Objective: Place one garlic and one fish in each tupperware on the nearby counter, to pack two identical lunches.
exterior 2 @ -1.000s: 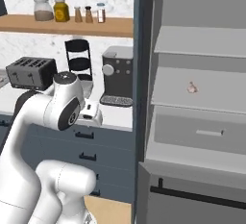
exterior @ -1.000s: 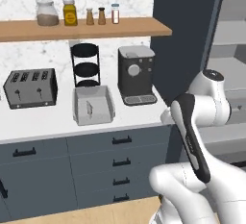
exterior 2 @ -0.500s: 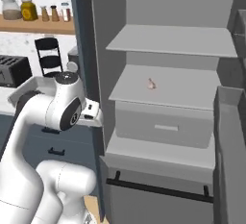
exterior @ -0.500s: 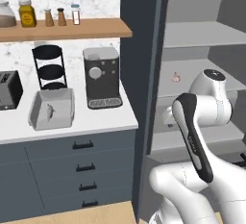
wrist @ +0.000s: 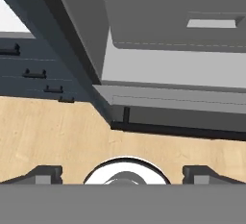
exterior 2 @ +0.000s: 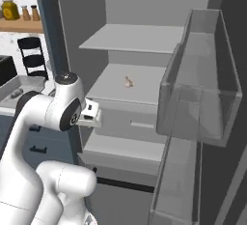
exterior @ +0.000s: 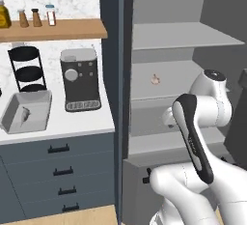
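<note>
Hand (wrist: 123, 172) is wide open w/ nothing between its 2 dark fingertips (wrist: 45, 173), which sit far apart at the bottom of the hand view. It points down at the wood floor (wrist: 53, 131) in front of the open fridge (exterior 2: 140, 40), near the fridge's lower drawer (wrist: 178, 21).

1 garlic (exterior: 155, 79) lies alone on the fridge's middle shelf (exterior 2: 144, 81), pointed tip up, well apart from the arm (exterior: 193, 132). In the right base view the same bulb (exterior 2: 128, 81) sits near the shelf's centre, above the drawer front.

Left of the fridge, 1 tupperware (exterior: 41, 110) rests on the white desk (exterior: 72, 125), just beside the black coffee machine (exterior: 79, 79) and in front of the black 3-tier rack (exterior: 26, 69). 1 fish (exterior: 24, 115) lies inside that tupperware, toward its left half.

Fridge door (exterior 2: 202, 108) stands open at right, its clear bins facing in.
</note>
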